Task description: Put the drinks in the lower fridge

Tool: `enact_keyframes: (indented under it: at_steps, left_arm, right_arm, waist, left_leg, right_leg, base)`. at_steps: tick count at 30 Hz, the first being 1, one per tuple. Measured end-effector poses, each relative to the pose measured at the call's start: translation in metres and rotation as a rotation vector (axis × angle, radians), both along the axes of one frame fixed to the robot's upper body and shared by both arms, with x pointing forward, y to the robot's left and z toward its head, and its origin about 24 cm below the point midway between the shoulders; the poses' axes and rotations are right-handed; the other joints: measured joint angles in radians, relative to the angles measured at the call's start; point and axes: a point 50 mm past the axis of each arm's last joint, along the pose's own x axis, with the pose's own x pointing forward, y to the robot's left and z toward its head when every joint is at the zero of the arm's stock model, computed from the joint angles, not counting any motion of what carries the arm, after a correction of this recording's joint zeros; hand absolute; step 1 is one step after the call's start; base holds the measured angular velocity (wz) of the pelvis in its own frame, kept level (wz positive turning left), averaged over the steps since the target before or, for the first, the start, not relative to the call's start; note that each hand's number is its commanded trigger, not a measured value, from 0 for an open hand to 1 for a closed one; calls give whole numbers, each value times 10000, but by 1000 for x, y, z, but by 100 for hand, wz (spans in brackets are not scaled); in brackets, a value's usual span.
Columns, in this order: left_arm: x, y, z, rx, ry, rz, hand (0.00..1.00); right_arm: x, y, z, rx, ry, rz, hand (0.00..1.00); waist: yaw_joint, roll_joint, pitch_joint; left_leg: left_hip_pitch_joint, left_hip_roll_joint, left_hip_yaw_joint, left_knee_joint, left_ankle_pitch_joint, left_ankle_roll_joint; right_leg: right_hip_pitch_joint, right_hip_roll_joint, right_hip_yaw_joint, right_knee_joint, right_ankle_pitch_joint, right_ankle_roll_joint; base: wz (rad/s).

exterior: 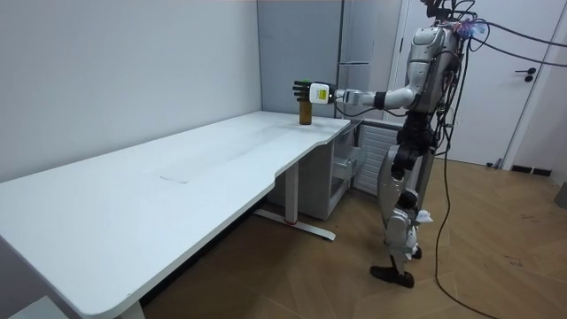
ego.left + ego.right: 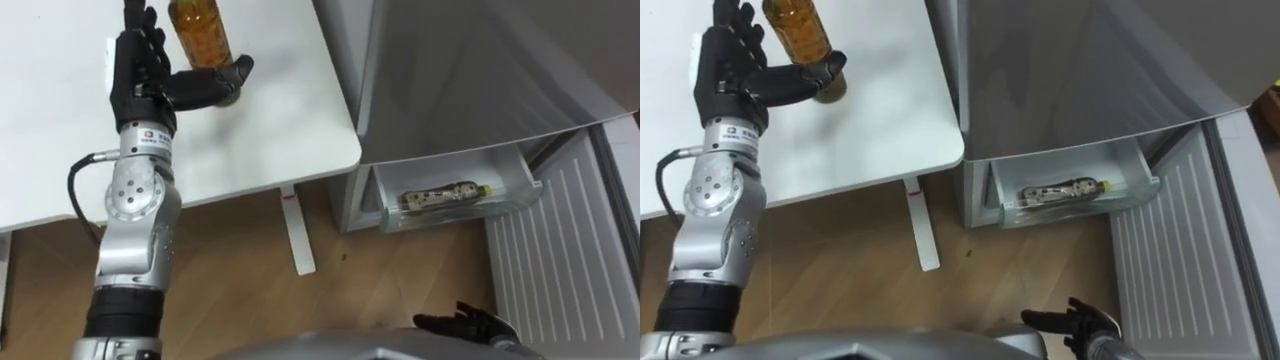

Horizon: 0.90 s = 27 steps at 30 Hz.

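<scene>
My left hand [image 2: 150, 75] sits loose, not clenched, around the bottle [image 2: 198, 30] on the bench [image 2: 280, 120]. It looks slick and full, so I'd wrap its middle.

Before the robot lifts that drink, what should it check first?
1. The bottle stands upright on the table: ok.
2. The left robot hand grips it: not ok. The thumb lies beside the bottle's upper part, but the fingers are straight, not curled round it.
3. The lower fridge drawer is pulled open: ok.
4. There is room in the drawer: ok. One other drink already lies inside.
5. The right robot hand is open, holds nothing and hangs low, away from the table: ok.
</scene>
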Motion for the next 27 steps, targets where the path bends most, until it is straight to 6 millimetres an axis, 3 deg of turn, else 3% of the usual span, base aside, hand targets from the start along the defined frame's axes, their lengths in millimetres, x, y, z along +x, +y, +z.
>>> enact_keyframes:
  at_steps: [8,27]
  left_arm:
    - [8,11,-13,-520,638,457,0]
    - [16,31,-21,-331,1352,1531,0]
  right_arm:
    - [3,-1,1,-131,-46,-34,0]
    - [-13,-12,2,-730,561,259,0]
  waist:
    - [-183,106,47]
    - [-199,184,5]
  left_leg:
    - [88,8,62,-115,0,-1]
    - [106,-2,250,-207,1,0]
  right_leg:
    - [-5,25,145,15,0,1]
    - [-162,27,343,-25,3,6]
  base:
    - [-4]
    - [-4]
